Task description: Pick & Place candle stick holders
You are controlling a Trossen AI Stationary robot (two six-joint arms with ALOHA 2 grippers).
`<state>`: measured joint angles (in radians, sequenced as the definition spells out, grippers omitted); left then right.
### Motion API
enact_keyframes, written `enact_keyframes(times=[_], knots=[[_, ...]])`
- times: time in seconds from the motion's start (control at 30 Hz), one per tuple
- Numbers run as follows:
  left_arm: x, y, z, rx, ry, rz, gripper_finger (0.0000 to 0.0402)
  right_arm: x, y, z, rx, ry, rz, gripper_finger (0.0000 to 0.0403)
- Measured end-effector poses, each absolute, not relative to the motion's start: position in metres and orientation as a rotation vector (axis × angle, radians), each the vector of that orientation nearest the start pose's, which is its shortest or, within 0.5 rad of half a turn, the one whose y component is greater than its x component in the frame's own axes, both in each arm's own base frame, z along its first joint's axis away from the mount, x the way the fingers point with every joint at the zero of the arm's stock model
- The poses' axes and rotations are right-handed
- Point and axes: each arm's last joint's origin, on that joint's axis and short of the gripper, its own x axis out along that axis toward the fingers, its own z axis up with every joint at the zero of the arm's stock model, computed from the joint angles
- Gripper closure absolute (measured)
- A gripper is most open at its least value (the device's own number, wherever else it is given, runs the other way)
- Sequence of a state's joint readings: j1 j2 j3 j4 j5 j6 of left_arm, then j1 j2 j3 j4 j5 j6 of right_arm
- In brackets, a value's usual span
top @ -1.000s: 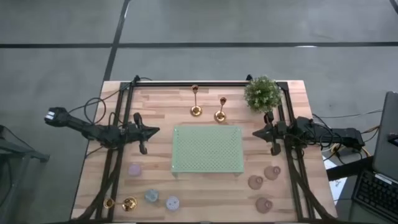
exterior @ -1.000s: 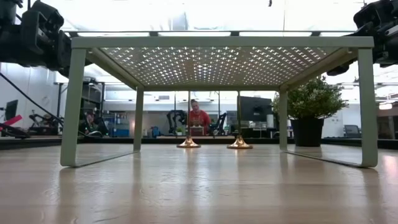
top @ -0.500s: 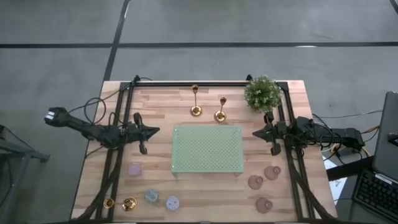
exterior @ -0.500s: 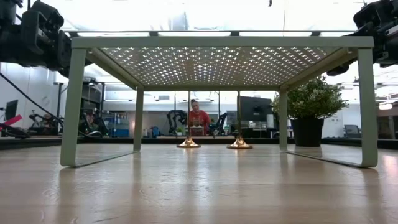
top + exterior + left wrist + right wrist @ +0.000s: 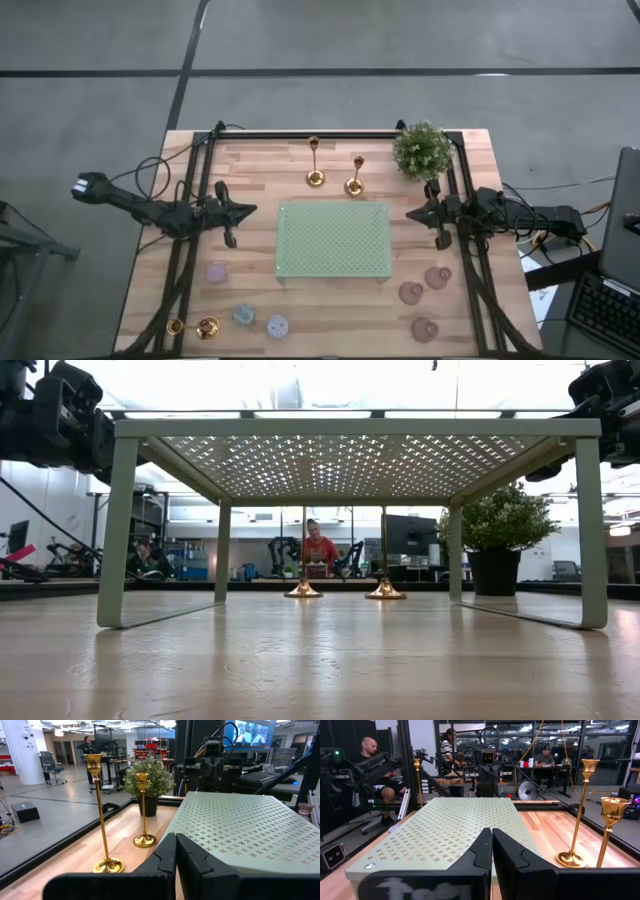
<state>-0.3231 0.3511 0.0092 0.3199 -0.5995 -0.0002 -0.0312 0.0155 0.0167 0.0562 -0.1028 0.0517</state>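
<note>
I am hovering my left jaws (image 5: 232,212) and right jaws (image 5: 424,214), both closed and empty, beside the pale green perforated metal shelf (image 5: 333,240). Two slim gold candle stick holders (image 5: 315,178) are standing by the wooden counter's (image 5: 260,290) far edge; squat round holders (image 5: 217,272) are lying along its near edge, ready for picking.

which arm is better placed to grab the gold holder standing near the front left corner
Left. The gold holder stands on the left gripper's side; the right gripper sits across the green shelf.
</note>
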Motion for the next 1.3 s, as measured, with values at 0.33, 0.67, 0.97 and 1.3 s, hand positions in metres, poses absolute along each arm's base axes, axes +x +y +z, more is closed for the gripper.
enact_keyframes(times=[0.33,0.67,0.97,1.3], knots=[[0.114,-0.021,0.167,0.01,0.02,0.277,0.0389,0.095,-0.001,0.19,0.037,-0.232,0.059,0.0394],[0.114,-0.021,0.167,0.01,0.02,0.276,0.0389,0.098,-0.004,0.204,0.305,-0.329,-0.011,0.0394],[0.114,-0.021,0.167,0.01,0.02,0.276,0.0389,0.133,-0.01,0.216,0.313,0.001,-0.239,0.0392],[0.114,-0.021,0.167,0.01,0.02,0.276,0.0389,0.194,-0.022,0.258,0.041,0.257,-0.418,0.0273]])
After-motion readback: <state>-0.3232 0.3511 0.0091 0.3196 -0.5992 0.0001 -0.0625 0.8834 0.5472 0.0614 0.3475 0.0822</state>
